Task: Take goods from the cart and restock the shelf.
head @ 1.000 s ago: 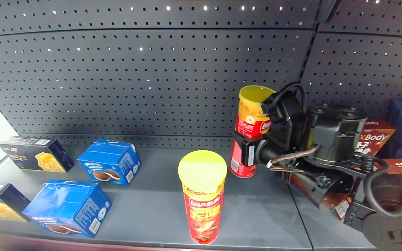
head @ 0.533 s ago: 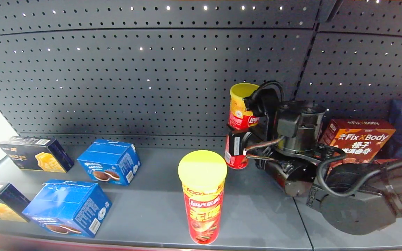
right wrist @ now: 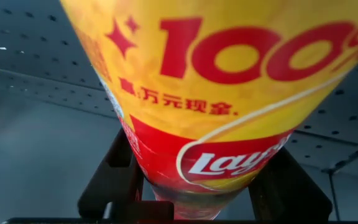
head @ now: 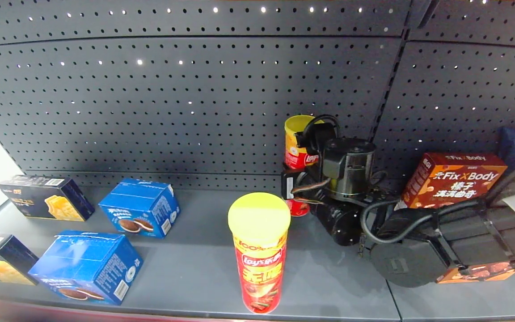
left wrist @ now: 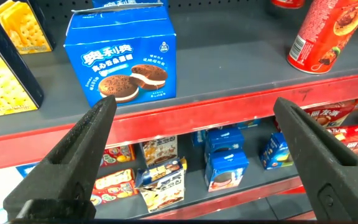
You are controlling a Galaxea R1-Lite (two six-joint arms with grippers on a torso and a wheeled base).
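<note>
My right gripper is shut on a red and yellow chips can, held upright at the back of the grey shelf, close to the pegboard wall. The can's base is at or just above the shelf surface. In the right wrist view the can stands between the two black fingers. A second chips can with a yellow lid stands near the shelf's front edge. My left gripper is open and holds nothing, in front of the shelf's red edge, facing a blue cookie box.
Two blue cookie boxes and two dark cracker boxes lie on the shelf's left half. An orange-brown box stands to the right of the held can. Bare shelf lies between the blue boxes and the cans. Lower shelves hold more goods.
My right arm has carried the can left, down and deeper into the shelf, toward the pegboard. The orange-brown box behind it has come into full view.
</note>
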